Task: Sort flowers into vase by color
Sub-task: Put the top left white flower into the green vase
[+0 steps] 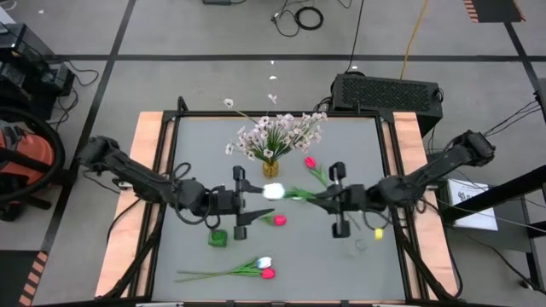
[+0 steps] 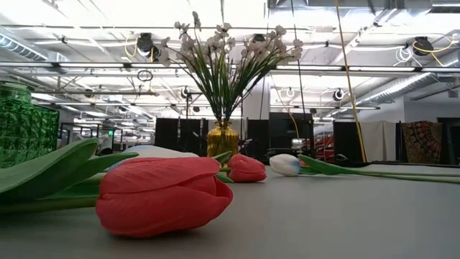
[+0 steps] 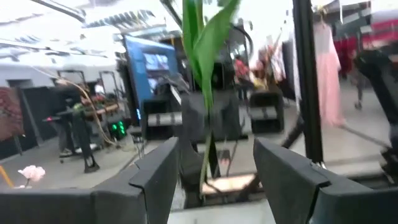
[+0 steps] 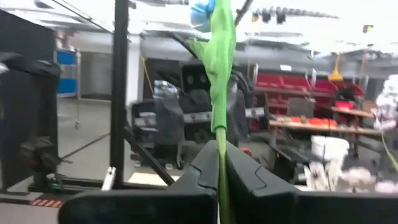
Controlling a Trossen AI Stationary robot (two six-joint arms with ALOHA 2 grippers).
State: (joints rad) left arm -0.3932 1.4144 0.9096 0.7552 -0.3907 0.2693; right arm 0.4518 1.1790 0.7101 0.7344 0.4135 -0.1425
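My right gripper (image 1: pixel 320 198) (image 4: pixel 222 155) is over the middle of the table, shut on a white tulip (image 1: pixel 273 192). The tulip's head points at my left gripper (image 1: pixel 254 201) (image 3: pixel 214 168). That gripper is open and faces it from the left. The tulip's green leaf (image 3: pixel 202 50) shows ahead, in the gap between the left fingers, with no touch showing. Neither gripper appears in the low view. A yellow vase (image 1: pixel 270 166) (image 2: pixel 223 140) near the far edge holds the pale blossom sprays (image 1: pixel 277 132). My right gripper pinches the tulip's green stem (image 4: pixel 219 140) between its two fingers. The fingers lie level, coming from the table's right side. The stem runs on ahead of the fingertips with leaf and head (image 4: pixel 202 12) beyond. The flower is lifted clear of the table.
A green glass vase (image 1: pixel 217 237) (image 2: pixel 25 126) stands left of centre. Red tulips (image 1: pixel 277 220) (image 1: pixel 309 162) lie on the table. A white and red pair (image 1: pixel 265 268) lies by the near edge, the red one (image 2: pixel 162 194) close in the low view. A small yellow thing (image 1: pixel 379 232) sits to the right.
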